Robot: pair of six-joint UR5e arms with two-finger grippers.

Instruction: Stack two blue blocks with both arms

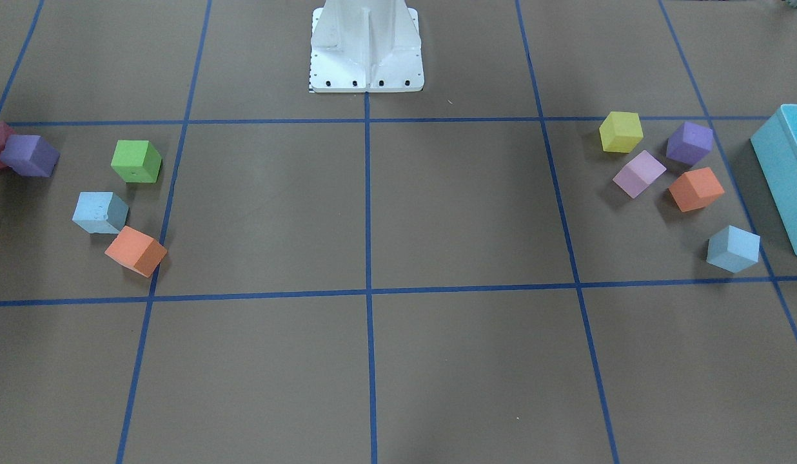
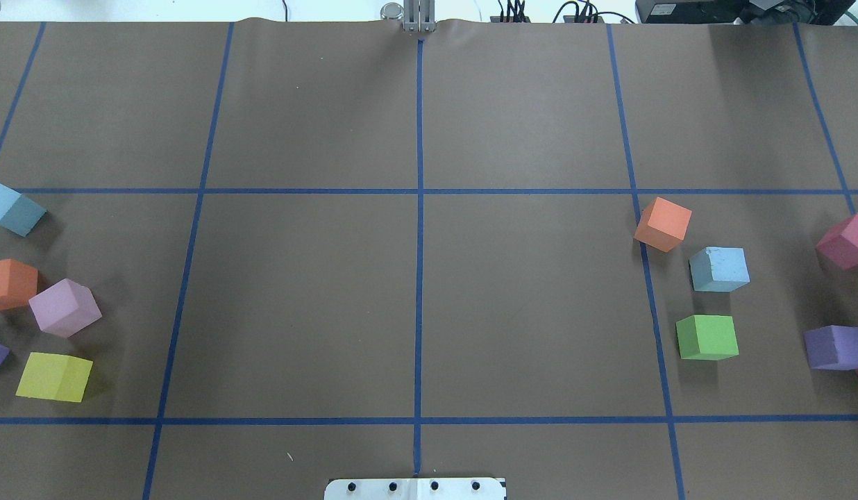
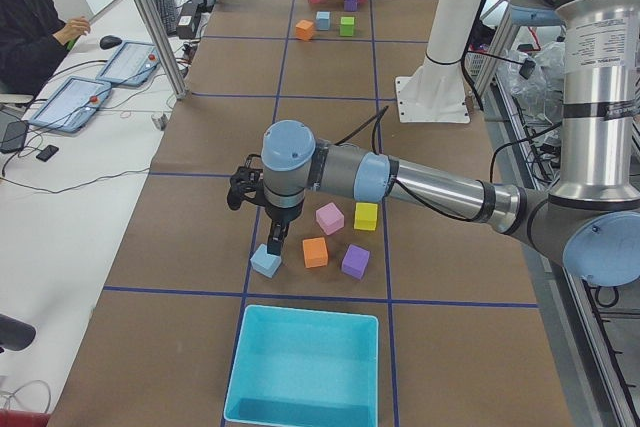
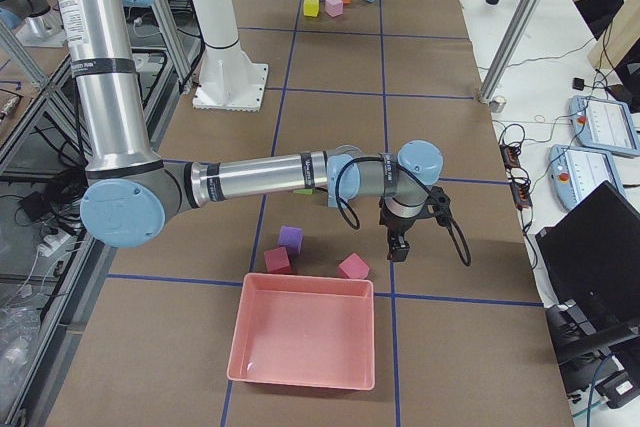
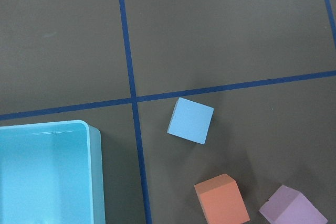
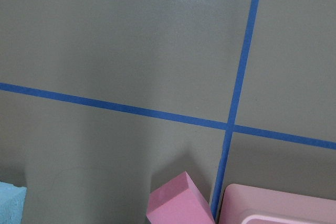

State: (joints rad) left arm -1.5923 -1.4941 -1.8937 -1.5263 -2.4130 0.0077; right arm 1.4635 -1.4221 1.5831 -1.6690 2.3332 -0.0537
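Blue blocks at opposite table ends: left blue block (image 5: 190, 120) just beneath left gripper (image 3: 272, 245), beside turquoise bin (image 5: 94, 171); right blue block (image 2: 719, 269) between orange cube (image 2: 663, 223) and green cube (image 2: 707, 337), off to one side of right gripper (image 4: 398, 247); jaw opening of both grippers not discernible.

— The tabletop (image 1: 469, 212) is plain brown, crossed by a grid of blue tape lines (image 1: 367, 206).
— The dimpled blue block (image 1: 100, 212) is pale sky-blue, and the plain blue block (image 1: 734, 249) matches it.
— Other colours: a green cube (image 1: 136, 161), a yellow cube (image 1: 621, 132), an orange cube (image 1: 136, 251), a lilac cube (image 1: 639, 173).
— One bin (image 1: 788, 174) is turquoise, the other bin (image 4: 300, 337) pink. The left arm (image 3: 430, 182) and the right arm (image 4: 260, 179) are silver-grey with light blue caps.
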